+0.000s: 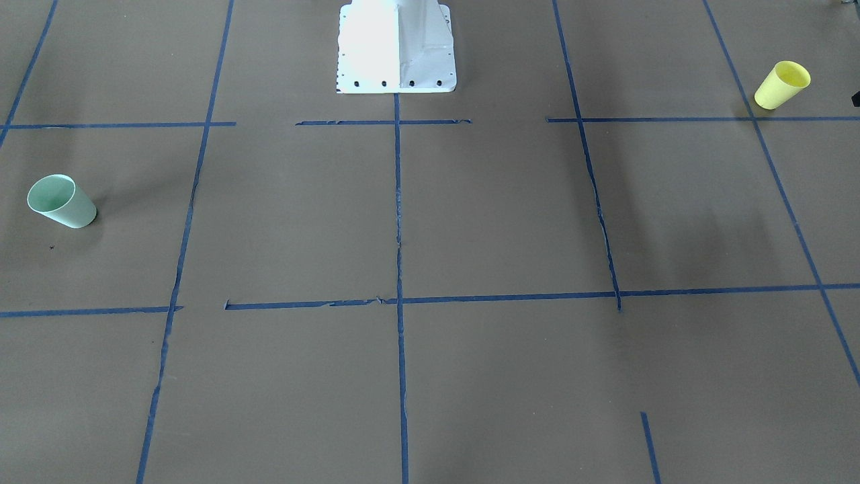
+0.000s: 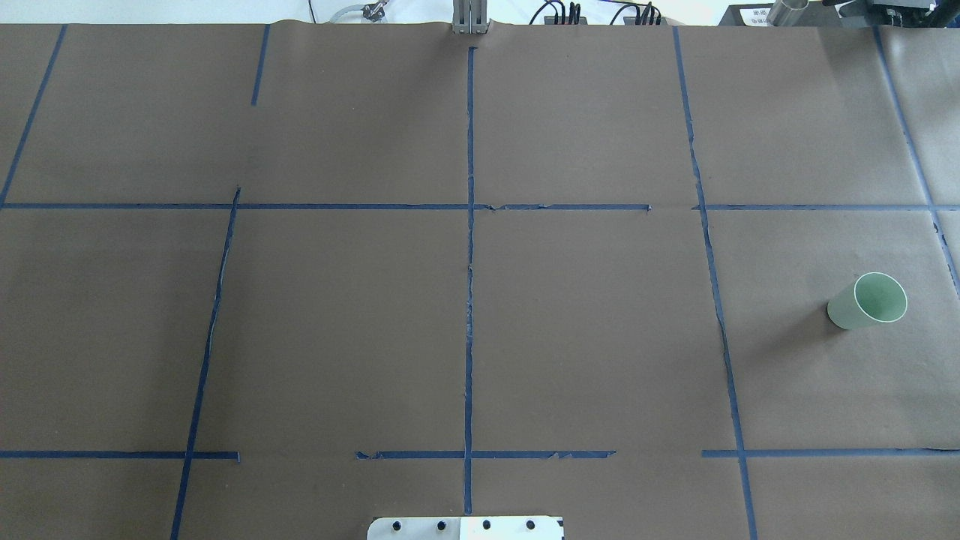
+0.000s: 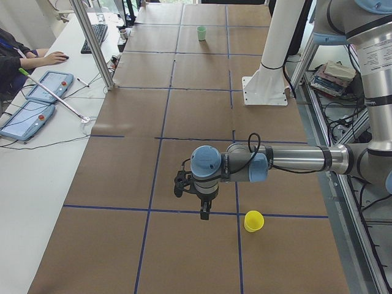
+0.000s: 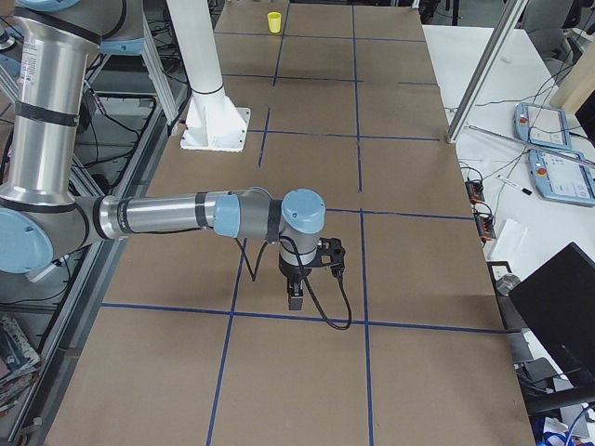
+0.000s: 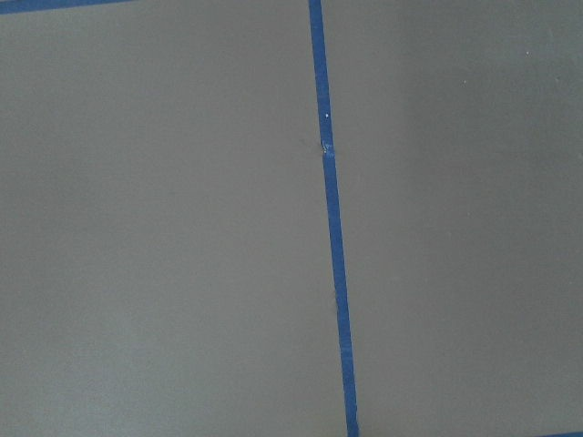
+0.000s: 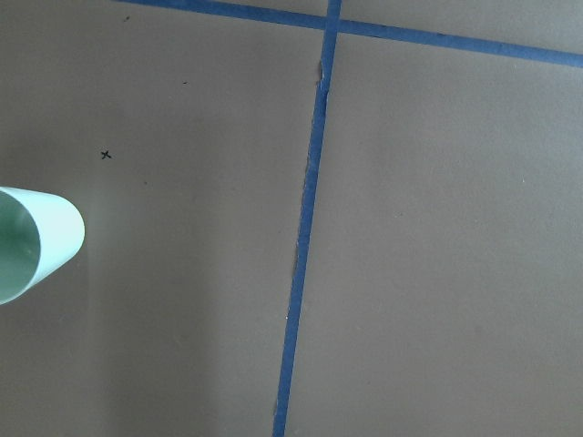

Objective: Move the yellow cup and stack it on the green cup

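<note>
The yellow cup [image 1: 781,85] stands upright, rim up, near the table's end on my left side. It also shows in the exterior left view [image 3: 253,221]. The green cup [image 2: 868,301] stands upright at the table's other end, on my right side, and shows in the front view [image 1: 61,201] and at the left edge of the right wrist view [image 6: 32,241]. My left gripper [image 3: 205,212] hangs above the table, a short way from the yellow cup. My right gripper [image 4: 296,298] hangs above the table. Neither holds anything, but I cannot tell whether they are open or shut.
Blue tape lines [image 2: 469,247] divide the brown table into squares. The white robot pedestal [image 1: 396,47] stands at the robot's edge. A metal post [image 3: 95,46] and a side desk with tablets [image 3: 37,92] and a seated operator are beyond the far edge.
</note>
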Controlling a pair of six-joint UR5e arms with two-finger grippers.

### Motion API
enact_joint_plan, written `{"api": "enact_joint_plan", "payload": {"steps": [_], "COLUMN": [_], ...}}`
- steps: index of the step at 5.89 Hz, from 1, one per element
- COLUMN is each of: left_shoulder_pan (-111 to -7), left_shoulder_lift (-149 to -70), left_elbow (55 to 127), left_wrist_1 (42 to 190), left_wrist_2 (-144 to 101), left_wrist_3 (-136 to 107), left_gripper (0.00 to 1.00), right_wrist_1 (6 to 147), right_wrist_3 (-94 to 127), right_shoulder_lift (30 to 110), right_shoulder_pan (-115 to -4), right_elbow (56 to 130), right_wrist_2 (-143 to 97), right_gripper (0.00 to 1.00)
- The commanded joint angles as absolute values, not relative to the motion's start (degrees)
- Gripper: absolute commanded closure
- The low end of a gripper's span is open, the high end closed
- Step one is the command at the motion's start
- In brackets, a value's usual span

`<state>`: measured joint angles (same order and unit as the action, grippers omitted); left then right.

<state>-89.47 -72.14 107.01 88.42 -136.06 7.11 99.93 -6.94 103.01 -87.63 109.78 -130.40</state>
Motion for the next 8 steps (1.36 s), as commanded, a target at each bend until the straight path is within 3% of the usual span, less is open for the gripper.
{"api": "enact_joint_plan", "payload": {"steps": [1,5,8], "left_shoulder_pan": [-89.5,-89.7,-87.7], "left_shoulder_lift": [-71.8,-77.9,-74.1], "left_elbow": [107.6,108.5,110.7], "left_wrist_1": [88.8,91.2,108.8], "left_wrist_2": [-135.8,-136.5,-135.6], "left_wrist_3": [7.3,6.9,-11.6], "left_gripper": [0.0,0.0,0.0], "right_wrist_1": [99.8,99.6,99.6], "right_wrist_3": [-6.9,-6.9,-6.9], "right_shoulder_lift": [103.0,102.7,102.8], "right_shoulder_pan": [-87.6,-87.6,-87.6], "right_elbow": [109.9,110.2,110.6], "right_wrist_2": [-130.4,-130.3,-131.6], "right_gripper": [0.0,0.0,0.0]}}
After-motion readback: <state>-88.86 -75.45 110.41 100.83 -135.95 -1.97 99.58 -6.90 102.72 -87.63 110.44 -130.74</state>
